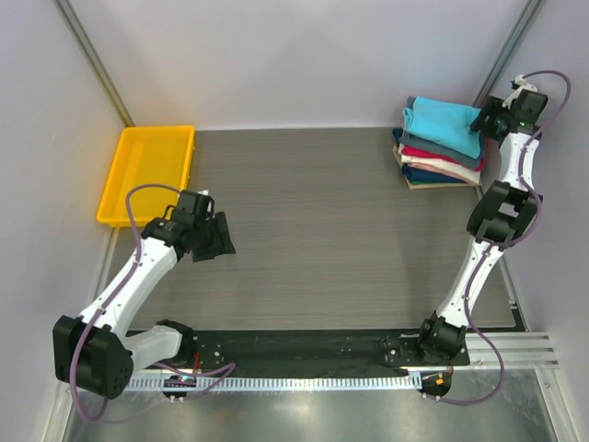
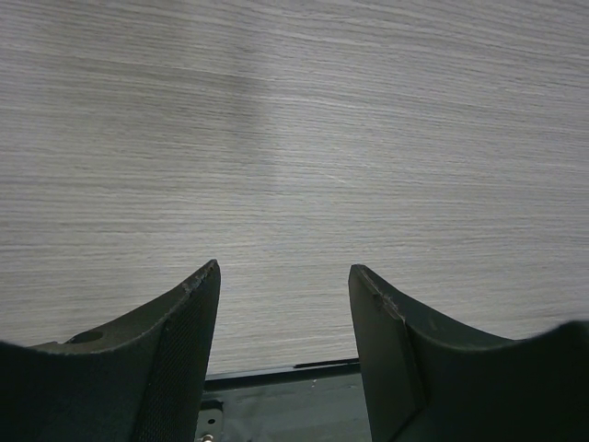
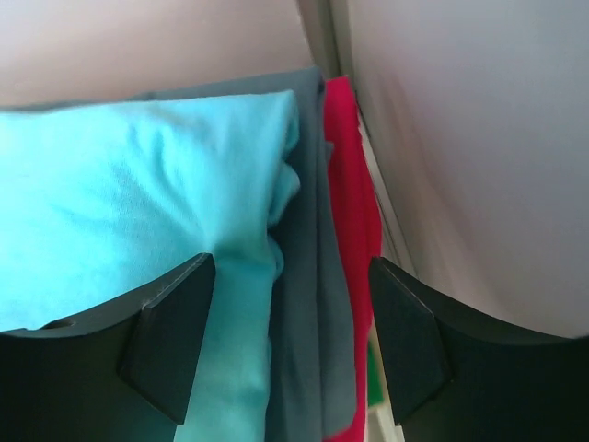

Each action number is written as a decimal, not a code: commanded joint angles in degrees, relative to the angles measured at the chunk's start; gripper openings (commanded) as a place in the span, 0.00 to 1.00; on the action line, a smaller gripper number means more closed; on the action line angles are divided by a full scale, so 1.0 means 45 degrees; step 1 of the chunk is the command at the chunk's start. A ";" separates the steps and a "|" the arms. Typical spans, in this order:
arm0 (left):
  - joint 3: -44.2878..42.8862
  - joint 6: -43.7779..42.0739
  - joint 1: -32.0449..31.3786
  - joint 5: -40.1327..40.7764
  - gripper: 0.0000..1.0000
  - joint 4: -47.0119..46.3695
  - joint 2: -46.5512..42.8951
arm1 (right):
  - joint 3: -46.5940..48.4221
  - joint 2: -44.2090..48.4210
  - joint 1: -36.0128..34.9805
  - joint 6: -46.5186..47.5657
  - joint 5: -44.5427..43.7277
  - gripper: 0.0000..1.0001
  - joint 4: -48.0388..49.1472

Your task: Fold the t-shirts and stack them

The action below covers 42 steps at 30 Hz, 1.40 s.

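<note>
Turquoise t-shirt (image 1: pixel 443 122) lies folded on top of the pile at the tabletop's (image 1: pixel 331 212) far right corner, over the slate-grey t-shirt (image 3: pixel 308 313) and red t-shirt (image 3: pixel 354 212). Right jaws spread above its edge, pinching nothing. Left jaws spread over the tabletop, holding nothing. Risk: on withdrawal a right finger snags the loose fold, pulling the top layer open or off; the pile looks skewed and may slump
</note>
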<state>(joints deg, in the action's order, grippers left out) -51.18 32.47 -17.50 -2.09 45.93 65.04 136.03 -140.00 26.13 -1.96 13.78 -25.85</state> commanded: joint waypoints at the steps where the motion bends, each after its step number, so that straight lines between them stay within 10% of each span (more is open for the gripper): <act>1: 0.0006 -0.0243 0.0021 -0.0376 0.59 -0.0402 -0.0584 | -0.0538 0.2886 0.0346 -0.1436 -0.1675 0.74 0.0548; 19: 0.0006 -0.0184 0.0021 0.0365 0.63 -0.0383 -0.2107 | -1.0866 1.2370 -0.2794 -0.5543 0.2680 0.96 0.1232; 24: -0.0151 0.0050 0.0080 0.2219 0.99 -0.0032 -0.2889 | -1.5456 1.5872 -0.5764 -0.5658 0.2640 0.99 0.1952; 29: -0.0053 0.0304 0.0099 0.2688 1.00 -0.0362 -0.2617 | -1.9243 1.9446 -0.6666 -0.6790 0.3499 1.00 0.2970; 35: 0.2184 -0.1313 0.0099 0.4383 0.99 -0.4535 -0.3357 | -2.0968 2.2964 -0.6744 -0.6870 0.4183 0.99 0.1840; 42: 0.6292 -0.5729 0.0313 0.7045 1.00 -1.3963 -0.2700 | -2.1711 2.4938 -0.6725 -0.7280 0.4379 1.00 0.1114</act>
<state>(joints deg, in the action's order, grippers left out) -26.00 18.33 -17.02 23.31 9.32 49.69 39.44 -29.87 -4.05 -33.12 32.03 -19.49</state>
